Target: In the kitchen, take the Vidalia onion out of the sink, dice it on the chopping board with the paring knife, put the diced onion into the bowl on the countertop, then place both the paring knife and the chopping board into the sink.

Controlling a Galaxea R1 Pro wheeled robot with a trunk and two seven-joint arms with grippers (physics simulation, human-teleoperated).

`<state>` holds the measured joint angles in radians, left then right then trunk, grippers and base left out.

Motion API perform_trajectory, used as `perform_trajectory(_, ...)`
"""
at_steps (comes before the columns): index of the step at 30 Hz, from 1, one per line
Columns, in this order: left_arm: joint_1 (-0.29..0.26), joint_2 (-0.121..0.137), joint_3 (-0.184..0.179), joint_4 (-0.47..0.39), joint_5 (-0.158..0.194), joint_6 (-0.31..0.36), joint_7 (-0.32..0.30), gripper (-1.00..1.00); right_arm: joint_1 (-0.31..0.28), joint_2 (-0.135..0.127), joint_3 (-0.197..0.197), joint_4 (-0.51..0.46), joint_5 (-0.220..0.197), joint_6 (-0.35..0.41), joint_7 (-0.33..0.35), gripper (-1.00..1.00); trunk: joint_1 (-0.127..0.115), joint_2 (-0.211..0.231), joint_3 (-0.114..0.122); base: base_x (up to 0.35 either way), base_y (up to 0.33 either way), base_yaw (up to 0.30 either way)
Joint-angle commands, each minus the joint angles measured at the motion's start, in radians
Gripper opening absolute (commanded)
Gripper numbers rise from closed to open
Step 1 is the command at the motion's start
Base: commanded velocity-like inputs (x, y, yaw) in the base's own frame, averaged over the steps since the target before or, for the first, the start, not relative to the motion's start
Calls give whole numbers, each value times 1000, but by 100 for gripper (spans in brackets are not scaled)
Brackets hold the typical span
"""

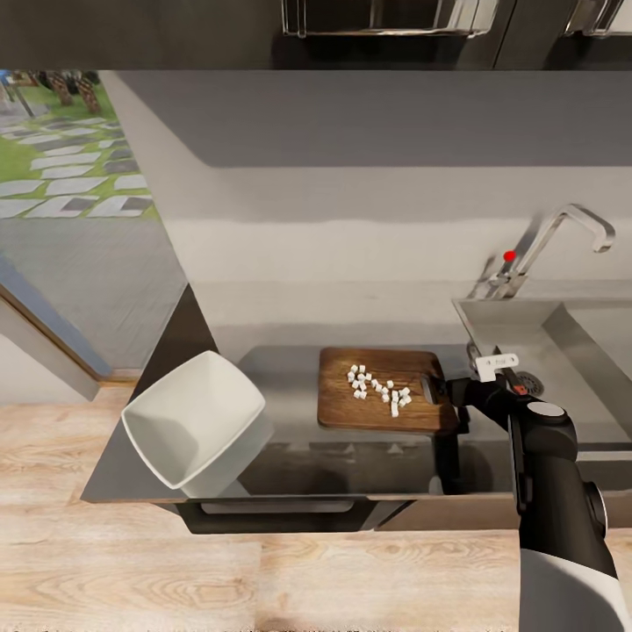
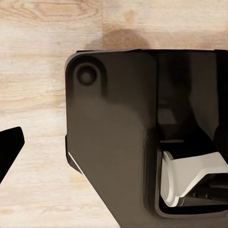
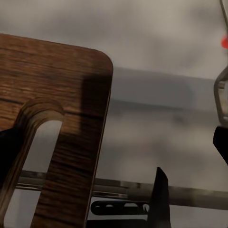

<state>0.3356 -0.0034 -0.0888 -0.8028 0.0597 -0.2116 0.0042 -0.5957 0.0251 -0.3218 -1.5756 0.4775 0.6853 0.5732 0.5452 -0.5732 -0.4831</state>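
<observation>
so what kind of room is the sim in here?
A kitchen, most likely. There is a steel sink with a curved tap set into a grey countertop, and on that top sit a wooden chopping board with diced onion and a white bowl.

Ahead of me a pale grey wall (image 1: 351, 175) rises behind the table (image 1: 290, 386), darker across its upper band and lighter lower down, with a soft sheen. Dark overhead cabinets (image 1: 219, 35) run along the top, with chrome handles on their fronts. To my left a large window (image 1: 70, 175) looks out on green grass and pale stepping stones, and daylight comes in from there. Below me the floor (image 1: 132, 570) is light wood planking with visible grain. The front of the table is dark, with a black bar handle (image 1: 272, 507).
</observation>
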Motion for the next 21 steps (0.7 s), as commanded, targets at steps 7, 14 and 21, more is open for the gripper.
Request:
perform_trajectory(7,0,0,-2,-1,6,-2,0,100,-1,1,-3,-1,10,2,10,100,0,-1,-9,0,0,0)
perform_trajectory(14,0,0,-2,-1,6,-2,0,100,-1,1,-3,-1,10,2,10,100,0,-1,-17,0,0,0)
perform_trajectory(21,0,0,-2,-1,6,-2,0,100,-1,1,-3,-1,10,2,10,100,0,-1,-25,0,0,0)
